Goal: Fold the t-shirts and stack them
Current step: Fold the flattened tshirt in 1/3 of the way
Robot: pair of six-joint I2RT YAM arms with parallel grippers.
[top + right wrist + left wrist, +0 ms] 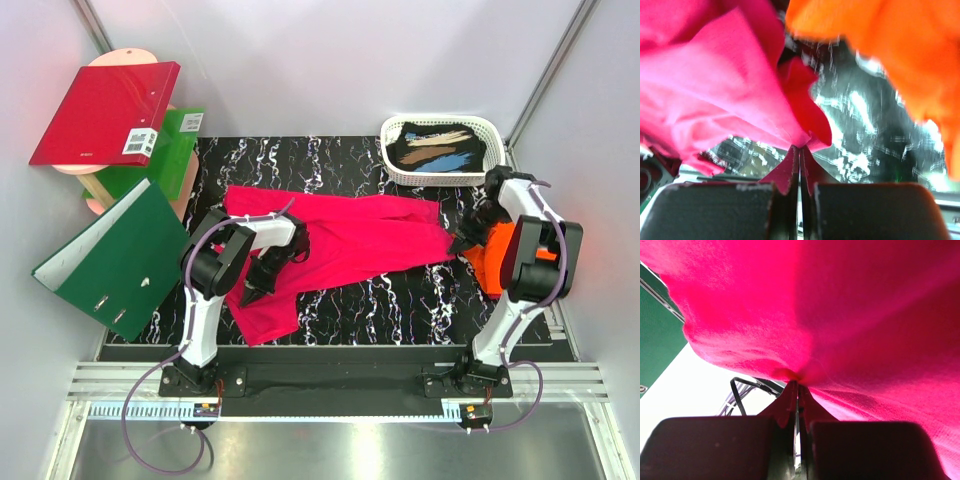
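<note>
Pink shirt mid-frame, pinched at opposite ends by left fingers and right fingers; orange shirt at right.

Both left end effector and right end effector are clamped shut.

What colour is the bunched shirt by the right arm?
Bright orange. The shirt shows best in the right wrist view.
</note>
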